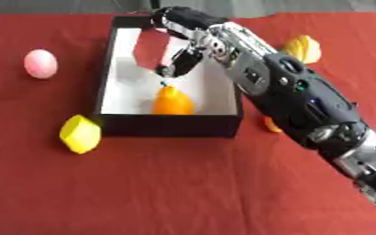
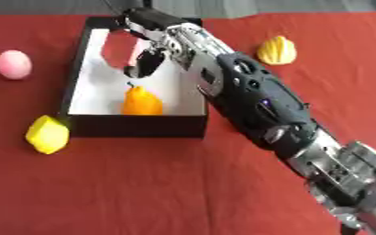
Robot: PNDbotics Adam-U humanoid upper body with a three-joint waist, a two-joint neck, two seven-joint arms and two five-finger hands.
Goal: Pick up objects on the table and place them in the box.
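A black box [image 1: 171,126] with a white floor stands at the middle of the red table. An orange pear-shaped fruit [image 1: 173,102] lies inside it near the front wall, stem up. My right arm reaches in from the lower right, and my right hand [image 1: 181,58] hangs over the box just above the fruit, apart from it, fingers spread with a red cube still between them and the thumb. The red cube is still above the box floor. My left hand is out of sight.
A pink ball [image 1: 40,63] lies left of the box. A yellow faceted fruit [image 1: 80,133] sits at the box's front left corner. A yellow ridged fruit [image 2: 277,50] lies to the right. A small orange thing [image 1: 271,125] peeks from under my arm.
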